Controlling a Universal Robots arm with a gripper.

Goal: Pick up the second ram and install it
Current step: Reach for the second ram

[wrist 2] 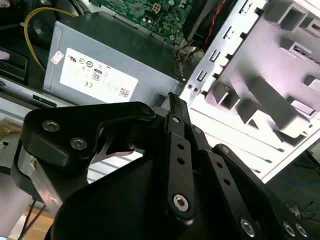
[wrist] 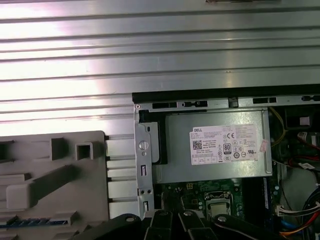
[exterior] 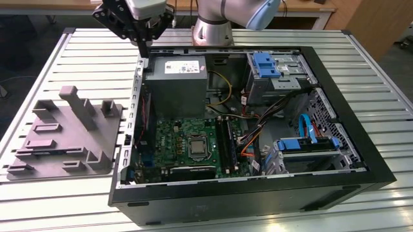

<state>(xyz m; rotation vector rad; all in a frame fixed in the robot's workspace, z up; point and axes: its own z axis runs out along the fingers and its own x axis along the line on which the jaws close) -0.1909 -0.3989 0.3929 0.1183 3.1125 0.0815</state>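
1. Locate the gripper (exterior: 142, 48) above the slatted metal table (exterior: 77, 53), near the table edge carrying the arm base (exterior: 213, 26). Note its position over one rear corner of the open computer case (exterior: 245, 200), the corner on the exterior view's left.

2. Read the fingers (wrist 2: 175, 130) in the second wrist view as clenched, tip pressed to tip, grasping nothing. Note the power supply (wrist 2: 100, 65) and the metal rim of the case below the tips.

3. Find the second ram (wrist: 37, 221) in the first wrist view: a narrow blue strip with dark chips, seated in a slot of the grey fixture (wrist: 50, 175), untouched and well apart from the gripper.

4. Find the grey fixture (exterior: 65, 140) in the exterior view, resting on the table just beside the case, between the case and the table edge on the exterior view's left.

5. Note the case lying on its side across the middle of the table, open face upward.

6. Inside the case, identify:
   - the power supply (exterior: 175, 82) in the rear corner beneath the gripper
   - the green motherboard (exterior: 184, 140) just beside it, toward the front wall
   - the processor socket (exterior: 195, 145) near the middle of the board
   - the long black memory slots (exterior: 225, 140) just beside the socket, on the exterior view's right

7. Note the blue drive brackets (exterior: 264, 65) along the case side on the exterior view's right, with bundled cables (exterior: 258, 128) between them and the motherboard.
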